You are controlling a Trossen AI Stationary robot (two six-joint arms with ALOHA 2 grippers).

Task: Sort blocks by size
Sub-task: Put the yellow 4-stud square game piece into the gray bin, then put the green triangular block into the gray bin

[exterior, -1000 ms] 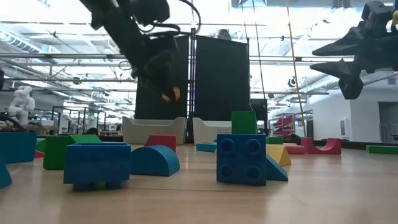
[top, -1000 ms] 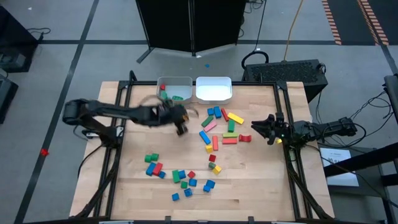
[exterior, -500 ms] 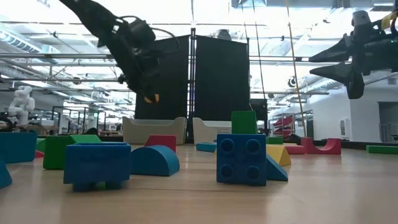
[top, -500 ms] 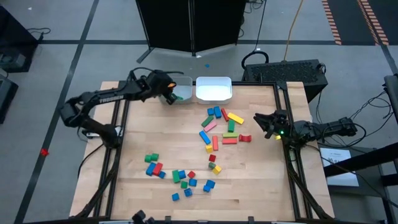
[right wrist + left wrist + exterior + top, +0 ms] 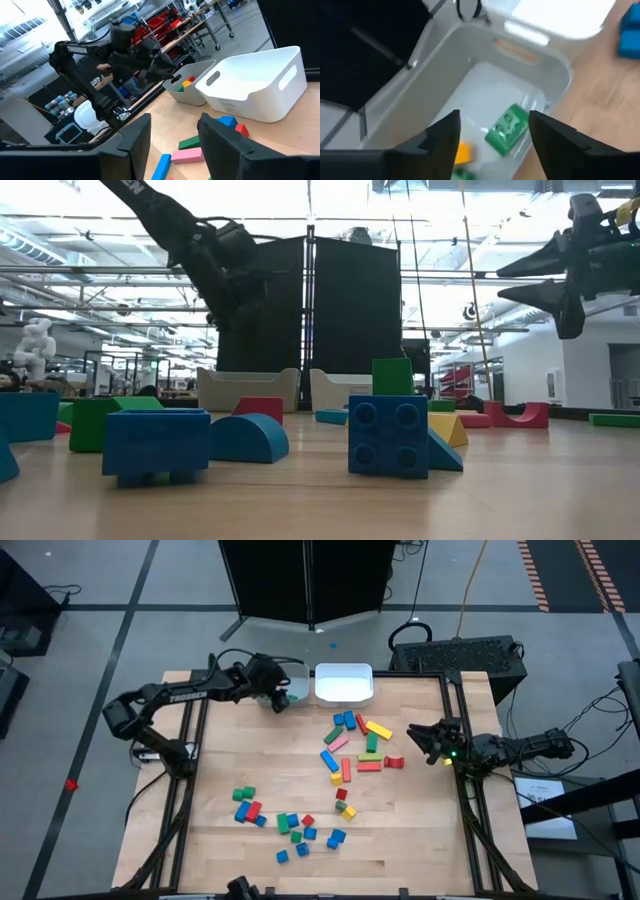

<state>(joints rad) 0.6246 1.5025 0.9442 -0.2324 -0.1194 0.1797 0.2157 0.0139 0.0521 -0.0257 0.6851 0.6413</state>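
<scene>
The left gripper (image 5: 492, 132) hangs over the grey plastic bin (image 5: 297, 671) at the far edge of the tabletop (image 5: 420, 830), its jaws parted and holding nothing. Straight below them, on the bin floor, lie a green studded block (image 5: 506, 127) and a small orange block (image 5: 462, 152), with another scrap of green at the frame's edge. A second ago this gripper was out over the middle of the tabletop with a small orange piece showing at its tip in the low view; half a second ago it had reached the bin with the piece still there. Now the tip is bare, so the orange block has evidently just been dropped into the bin, and one more piece is sorted.

Just beside the grey bin stands the white plastic bin (image 5: 344, 684), which looks empty from above.

The right gripper (image 5: 422, 743) hovers above the right side of the tabletop, near the right-hand cluster, its jaws spread and empty. It has drifted only slightly over the last second.

Most blocks are still unsorted. One loose cluster of longer bars in blue, pink, yellow, green, red and orange (image 5: 352, 747) lies right of centre. A second scatter of small cubes in blue, green and red (image 5: 290, 822) lies nearer the front edge. The sort appears to be at an early stage, and the left arm probably has to return for another piece.
</scene>
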